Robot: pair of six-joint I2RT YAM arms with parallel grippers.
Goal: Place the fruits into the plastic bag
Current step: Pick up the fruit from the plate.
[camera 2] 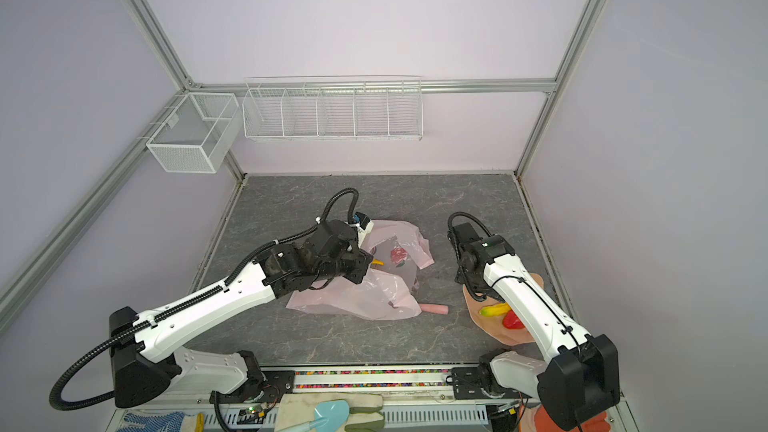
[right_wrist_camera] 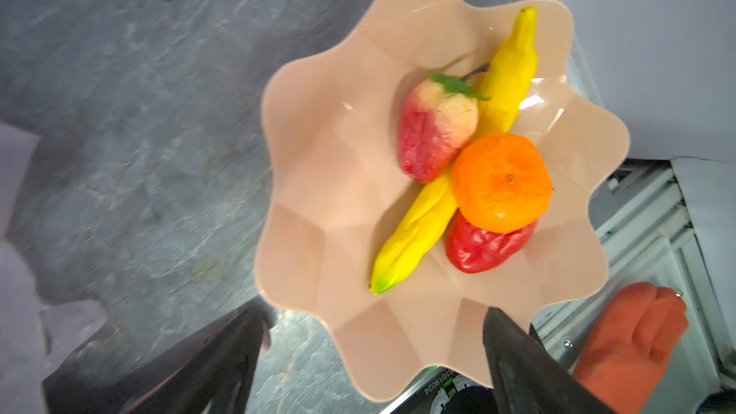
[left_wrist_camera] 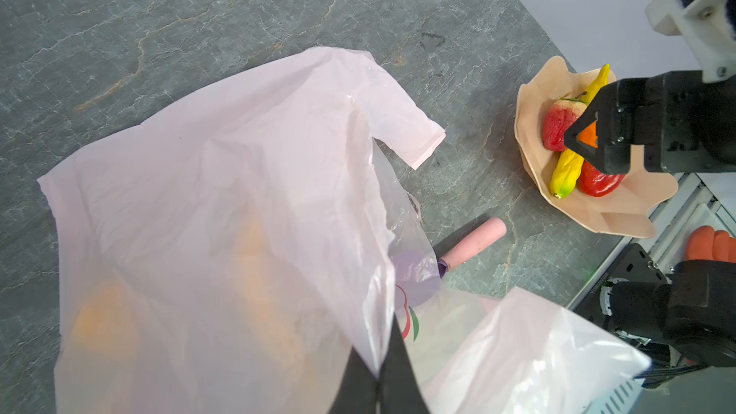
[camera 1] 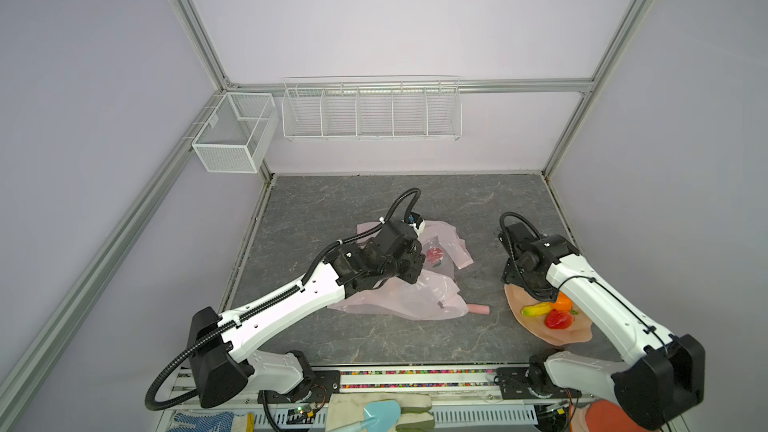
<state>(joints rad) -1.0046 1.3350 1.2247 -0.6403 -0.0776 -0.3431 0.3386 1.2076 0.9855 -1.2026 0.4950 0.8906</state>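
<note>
The pale-pink plastic bag [camera 1: 399, 299] [camera 2: 365, 301] [left_wrist_camera: 219, 213] lies crumpled mid-table. My left gripper [left_wrist_camera: 378, 376] is shut on an edge of the bag's film and lifts it. A tan wavy plate [right_wrist_camera: 338, 193] [camera 1: 536, 328] holds the fruits. They are one yellow banana [right_wrist_camera: 414, 240] [right_wrist_camera: 509, 73], an orange [right_wrist_camera: 502, 183], a shiny red fruit [right_wrist_camera: 482, 248] and a paler strawberry [right_wrist_camera: 434, 133]. My right gripper [right_wrist_camera: 374, 316] hangs open just above the plate's rim, holding nothing. A small yellow tip [camera 2: 377, 261] shows by the left gripper at the bag.
A pink-handled purple scoop [left_wrist_camera: 478, 236] [camera 1: 478, 309] pokes out from under the bag, between the bag and the plate. An orange-red glove [right_wrist_camera: 629, 340] lies off the table edge beyond the plate. Wire baskets [camera 1: 370, 110] hang on the back wall.
</note>
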